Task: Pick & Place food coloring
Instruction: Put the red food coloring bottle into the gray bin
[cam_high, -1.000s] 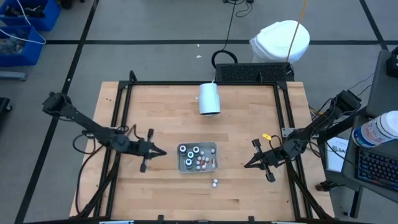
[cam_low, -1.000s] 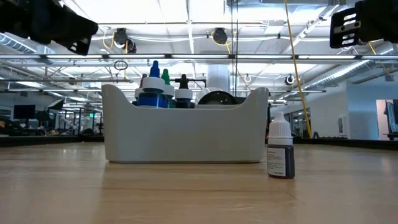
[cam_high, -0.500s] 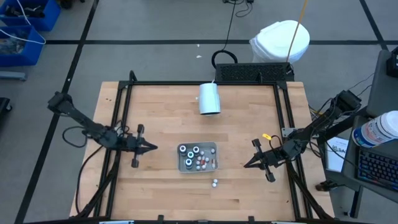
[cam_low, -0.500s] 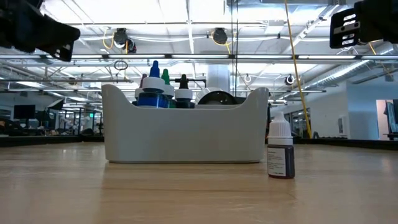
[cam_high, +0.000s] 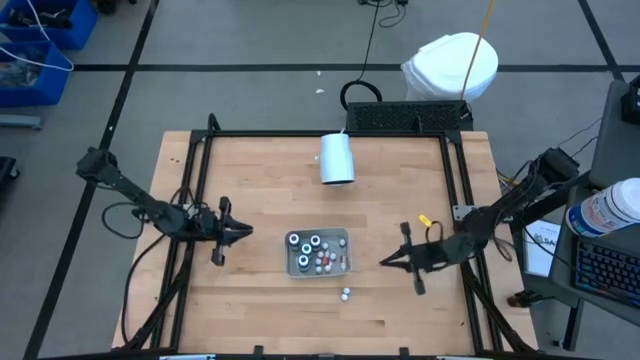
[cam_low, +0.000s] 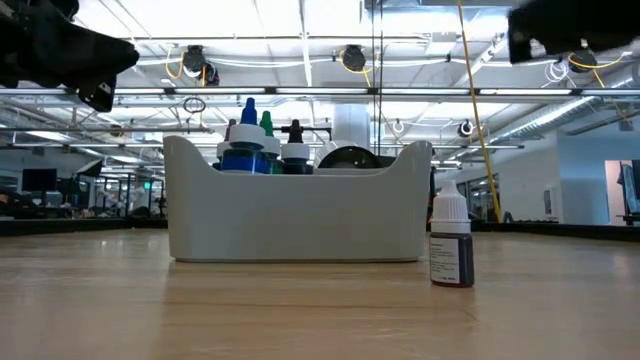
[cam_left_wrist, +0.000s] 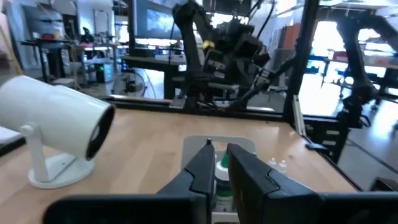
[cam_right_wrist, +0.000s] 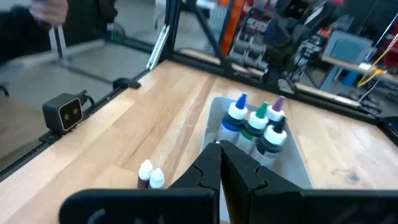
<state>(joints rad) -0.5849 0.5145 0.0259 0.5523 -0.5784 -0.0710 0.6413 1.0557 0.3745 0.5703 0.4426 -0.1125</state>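
The food coloring bottles (cam_high: 316, 250) stand upright in a small grey tray (cam_high: 342, 238) at the table's middle, their coloured tips (cam_low: 262, 140) above its rim. Two small white-capped bottles (cam_right_wrist: 150, 173) stand loose on the wood just near of the tray; the low view shows one of them (cam_low: 451, 246). My left gripper (cam_high: 248, 231) hovers left of the tray, pointing level at it, open by a narrow gap (cam_left_wrist: 219, 163). To the right of the tray, my right gripper (cam_high: 383, 263) hovers shut (cam_right_wrist: 219, 152), pointing toward it. Neither touches anything.
A large white cylinder (cam_high: 337, 158) on a small stand sits near the table's far edge. A black frame (cam_high: 200, 190) borders the table on the left, right and far sides. Bare wood lies around the tray.
My left gripper has drawn back from the tray toward the table's left edge and rolled a little. My right gripper has moved toward the tray, toward the table's left. The bottles and tray have stayed put.
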